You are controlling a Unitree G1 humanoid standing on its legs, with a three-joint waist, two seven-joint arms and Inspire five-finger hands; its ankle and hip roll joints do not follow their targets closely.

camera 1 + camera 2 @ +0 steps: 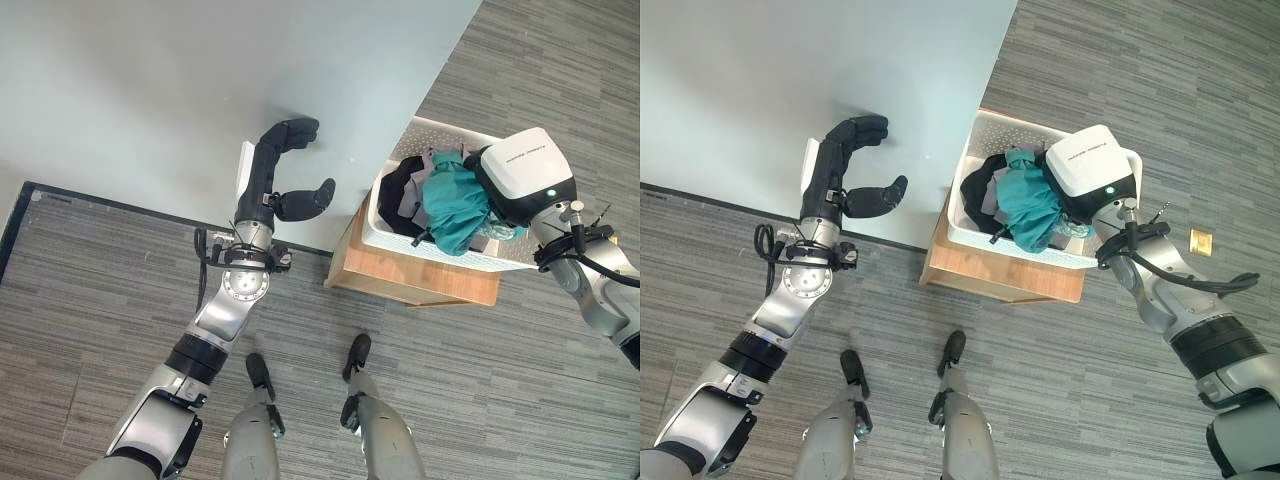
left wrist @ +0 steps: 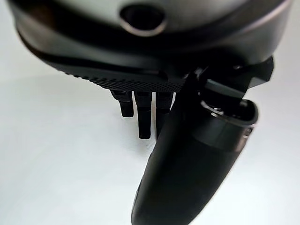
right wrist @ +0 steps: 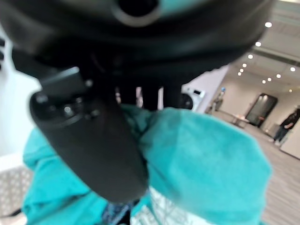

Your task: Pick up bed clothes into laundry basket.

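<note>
**Teal garment held at the basket, bare panel in front of the left hand**

An upright white panel takes up the upper left of both eye views as a plain pale surface; no clothing shows on the part in sight. Beside its corner, a white laundry basket (image 1: 385,238) sits on a low wooden stand (image 1: 400,275) on the grey floor (image 1: 80,270). The basket already holds a heap of clothes: a dark garment (image 1: 400,185), something pale pink-grey, and on top a teal garment (image 1: 455,205) that drapes over the near rim.

The right hand (image 3: 93,140) is at the basket. From the head its fingers are hidden under the white wrist housing, but the right wrist view shows thumb and fingers closed on the teal cloth, which bulges around them. So the garment is over the basket but, as I judge it, not yet released.

The left hand (image 1: 285,165) hovers in front of the panel, fingers bent down and thumb apart, gripping nothing; the left wrist view confirms only bare panel beyond the fingers.

The task looks nearly finished: what remains is letting the teal piece go and tucking its hanging edge inside.

The right wrist view alone also shows a lit hall with distant people behind the cloth.
</note>
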